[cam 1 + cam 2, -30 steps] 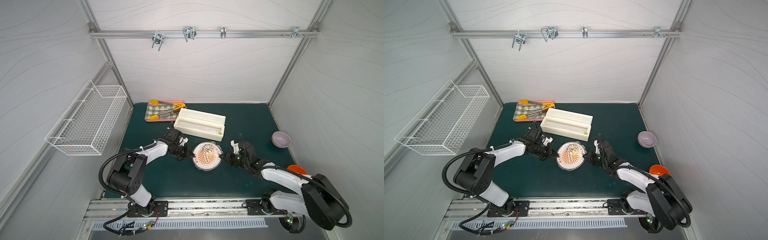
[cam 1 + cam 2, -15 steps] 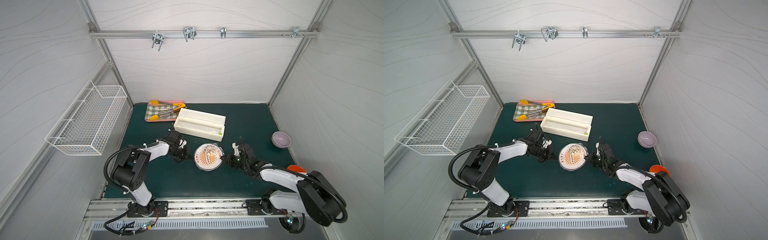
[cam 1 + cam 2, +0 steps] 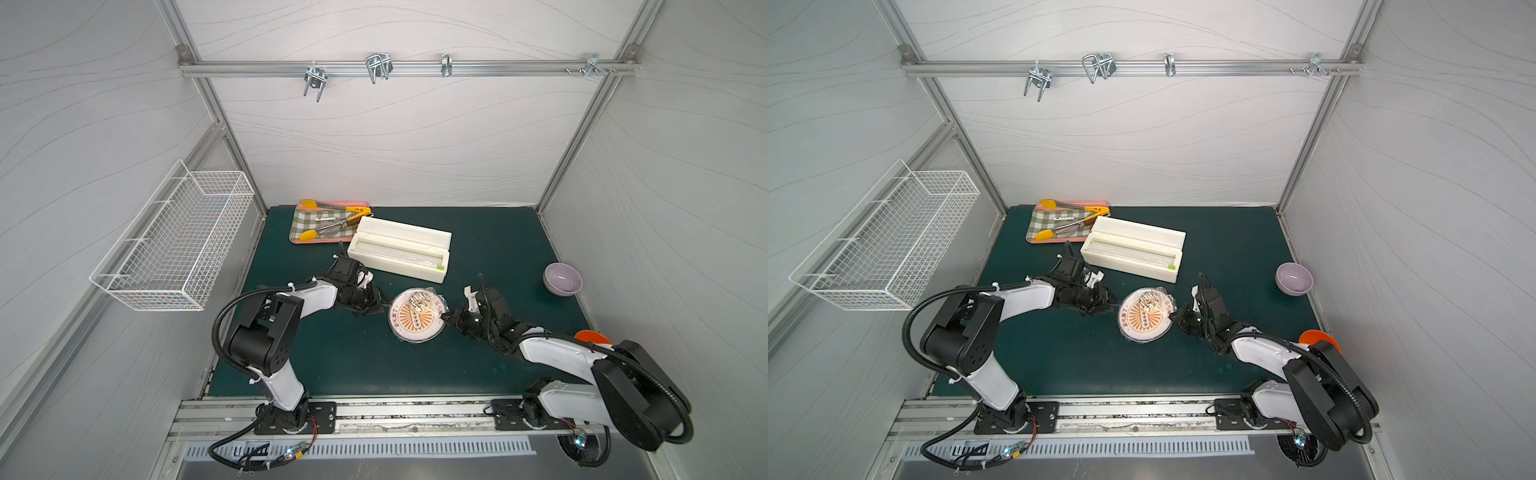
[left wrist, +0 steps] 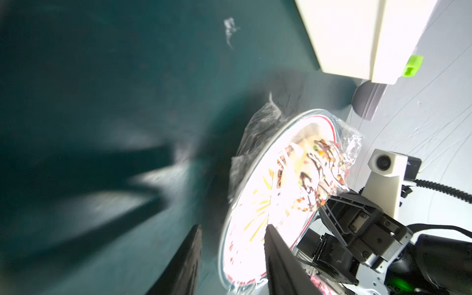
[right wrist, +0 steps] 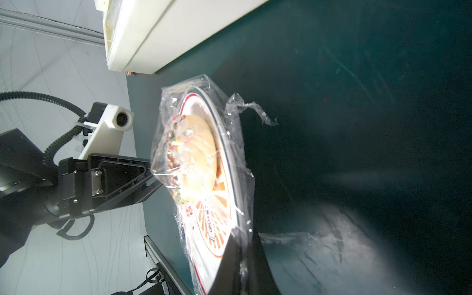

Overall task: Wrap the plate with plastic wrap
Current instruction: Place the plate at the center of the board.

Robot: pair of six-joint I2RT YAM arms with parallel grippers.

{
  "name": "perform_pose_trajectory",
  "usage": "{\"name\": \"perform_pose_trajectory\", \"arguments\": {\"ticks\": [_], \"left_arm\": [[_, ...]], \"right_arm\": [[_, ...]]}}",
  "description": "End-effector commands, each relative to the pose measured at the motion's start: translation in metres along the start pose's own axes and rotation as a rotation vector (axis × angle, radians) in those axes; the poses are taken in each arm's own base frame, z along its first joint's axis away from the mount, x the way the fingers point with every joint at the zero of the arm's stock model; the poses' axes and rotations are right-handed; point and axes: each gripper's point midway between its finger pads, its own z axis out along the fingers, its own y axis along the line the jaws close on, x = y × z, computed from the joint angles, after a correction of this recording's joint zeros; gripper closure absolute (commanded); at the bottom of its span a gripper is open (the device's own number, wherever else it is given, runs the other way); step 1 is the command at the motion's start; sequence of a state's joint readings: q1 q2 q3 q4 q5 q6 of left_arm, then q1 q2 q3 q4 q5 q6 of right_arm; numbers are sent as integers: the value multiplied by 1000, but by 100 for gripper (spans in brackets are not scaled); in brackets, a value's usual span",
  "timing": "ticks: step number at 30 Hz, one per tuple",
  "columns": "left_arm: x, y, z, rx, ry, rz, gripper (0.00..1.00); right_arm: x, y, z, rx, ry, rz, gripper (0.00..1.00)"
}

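The left claw [image 3: 379,306] lies low over the green worktop [image 3: 353,365], jaws parted a little and gripping nothing, tips just beside the left edge of the plate [image 3: 415,322]; the plate sits mid-worktop between the two arms, near the long cream box [image 3: 401,249]; the plastic wrap [image 5: 235,122] covers plate and food, crinkled, loose ends past the rim; the right claw [image 3: 448,319] is pinched closed on the wrap at the plate's right edge; a lilac bowl [image 3: 562,279] stands well apart.
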State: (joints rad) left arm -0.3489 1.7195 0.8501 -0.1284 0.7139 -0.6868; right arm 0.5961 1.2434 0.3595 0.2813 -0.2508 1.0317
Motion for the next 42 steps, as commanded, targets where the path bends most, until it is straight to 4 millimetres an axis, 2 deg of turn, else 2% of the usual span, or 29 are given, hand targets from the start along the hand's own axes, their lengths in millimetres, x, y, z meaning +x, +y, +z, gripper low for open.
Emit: {"name": "perform_pose_trajectory", "arguments": {"ticks": [1, 6, 11, 14, 18, 20, 25, 30, 35, 37, 41, 42], "left_arm": [[-11, -6, 8, 9, -11, 47, 60], [-7, -1, 17, -7, 14, 56, 71], [-4, 3, 19, 0, 18, 47, 93], [-5, 0, 18, 7, 11, 61, 100], [-5, 4, 16, -27, 14, 79, 100], [-2, 13, 14, -79, 24, 79, 100], [7, 28, 4, -181, 45, 96, 100], [15, 43, 9, -236, 78, 83, 100], [21, 39, 7, -249, 96, 88, 100], [21, 30, 1, -220, 87, 74, 100], [7, 4, -9, -16, 15, -1, 64], [3, 1, -9, 13, 1, -12, 59]], "right_arm": [[-2, 9, 1, -44, -8, -18, 100], [2, 5, 3, -39, 4, -11, 100], [2, 4, 3, -39, 1, -4, 100], [2, 3, 4, -40, 3, 0, 100], [4, -7, 5, 6, 9, -3, 100], [5, -15, 6, 27, 5, 9, 100], [8, -20, 4, 50, 12, 23, 81], [9, -19, 1, 62, 22, 3, 63], [10, -18, -7, 104, 41, -48, 56], [8, -20, -12, 138, 38, -81, 54], [-1, -18, -18, 161, 36, -133, 52], [-2, -18, -17, 171, 46, -149, 52]]}}
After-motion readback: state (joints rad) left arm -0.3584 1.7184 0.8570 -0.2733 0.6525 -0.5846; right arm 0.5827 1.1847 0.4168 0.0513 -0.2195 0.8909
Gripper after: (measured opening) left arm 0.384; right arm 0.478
